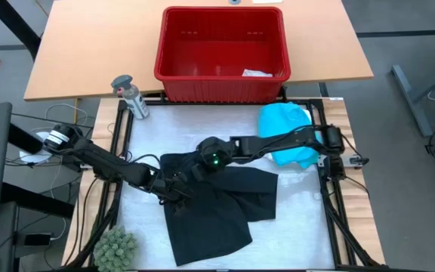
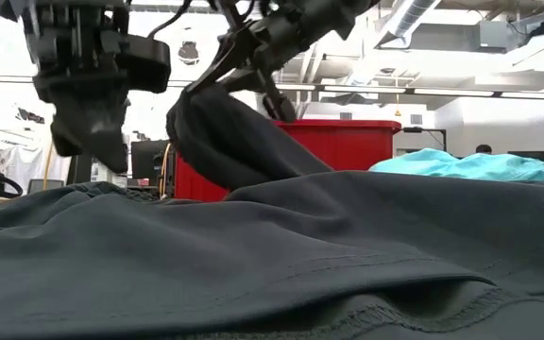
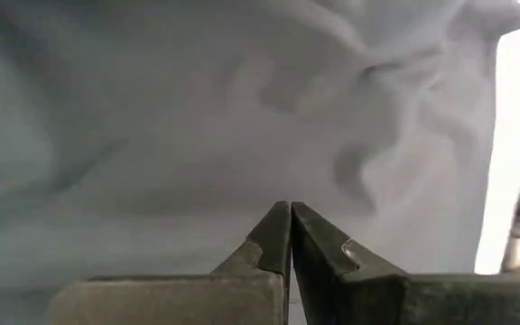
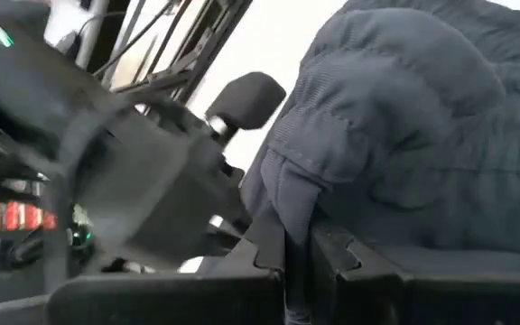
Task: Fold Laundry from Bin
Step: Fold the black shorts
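A black garment (image 1: 217, 204) of the laundry lies spread on the white mat at mid table. My right gripper (image 4: 296, 226) reaches in from the right and is shut on a raised fold of it. My left gripper (image 3: 290, 212) comes from the left and is shut, low over the garment's left part (image 1: 174, 189), with nothing showing between its fingers. A turquoise shirt (image 1: 285, 132) lies bunched at the mat's far right. The red bin (image 1: 221, 53) stands behind the mat with a small pale piece (image 1: 257, 73) on its floor. My left gripper hangs shut close over the garment; I cannot tell whether it touches the cloth. My right gripper pinches a bunched fold of the black garment (image 4: 287, 194) between its two fingers, coming slanting down from the table's right. The fold (image 2: 220, 123) is lifted off the mat, and the rest of the garment lies flat.
A grey spray bottle (image 1: 131, 94) stands at the mat's far left corner. A green plant ball (image 1: 115, 249) sits at the near left corner. Black frame rails (image 1: 331, 204) run along the mat's sides. Bare mat (image 1: 300, 227) shows at the near right.
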You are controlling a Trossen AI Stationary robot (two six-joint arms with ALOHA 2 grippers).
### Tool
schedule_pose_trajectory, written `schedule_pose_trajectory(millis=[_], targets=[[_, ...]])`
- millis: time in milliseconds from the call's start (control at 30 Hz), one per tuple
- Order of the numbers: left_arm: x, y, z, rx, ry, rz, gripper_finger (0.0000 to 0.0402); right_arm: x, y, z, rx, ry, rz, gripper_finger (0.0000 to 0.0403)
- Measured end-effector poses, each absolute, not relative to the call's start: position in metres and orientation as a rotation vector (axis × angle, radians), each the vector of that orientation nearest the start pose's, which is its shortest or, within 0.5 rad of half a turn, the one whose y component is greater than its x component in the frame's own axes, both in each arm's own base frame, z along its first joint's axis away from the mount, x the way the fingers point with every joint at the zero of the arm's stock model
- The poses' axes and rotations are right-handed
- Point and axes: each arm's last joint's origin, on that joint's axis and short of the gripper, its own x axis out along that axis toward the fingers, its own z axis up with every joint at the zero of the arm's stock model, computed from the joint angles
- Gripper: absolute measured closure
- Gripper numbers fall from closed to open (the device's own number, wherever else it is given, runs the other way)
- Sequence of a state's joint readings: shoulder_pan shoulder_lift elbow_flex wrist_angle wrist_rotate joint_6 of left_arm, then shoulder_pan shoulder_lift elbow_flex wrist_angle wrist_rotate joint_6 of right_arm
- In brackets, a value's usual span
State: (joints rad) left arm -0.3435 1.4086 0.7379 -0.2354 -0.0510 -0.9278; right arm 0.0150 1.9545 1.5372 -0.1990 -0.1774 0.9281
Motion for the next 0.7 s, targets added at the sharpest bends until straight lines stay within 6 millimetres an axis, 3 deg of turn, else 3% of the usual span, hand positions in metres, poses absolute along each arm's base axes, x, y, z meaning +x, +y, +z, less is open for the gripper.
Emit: schedule_pose_trajectory(millis=[100, 267, 467, 700], targets=[[0.243, -0.087, 0.199, -0.693, 0.946, 0.127, 0.0401, 0.452, 0.014, 0.243, 0.926, 0.669, -0.096, 0.0366], [0.207, -0.085, 0.217, -0.655, 1.079, 0.182, 0.0401, 0.453, 0.015, 0.244, 0.893, 0.673, -0.062, 0.0366], [0.175, -0.095, 0.2, -0.678, 1.191, 0.25, 0.0401, 0.453, 0.009, 0.244, 0.869, 0.669, -0.041, 0.0366], [0.174, -0.103, 0.178, -0.796, 1.094, 0.232, 0.0401, 0.453, 0.005, 0.244, 0.864, 0.667, -0.034, 0.0366]])
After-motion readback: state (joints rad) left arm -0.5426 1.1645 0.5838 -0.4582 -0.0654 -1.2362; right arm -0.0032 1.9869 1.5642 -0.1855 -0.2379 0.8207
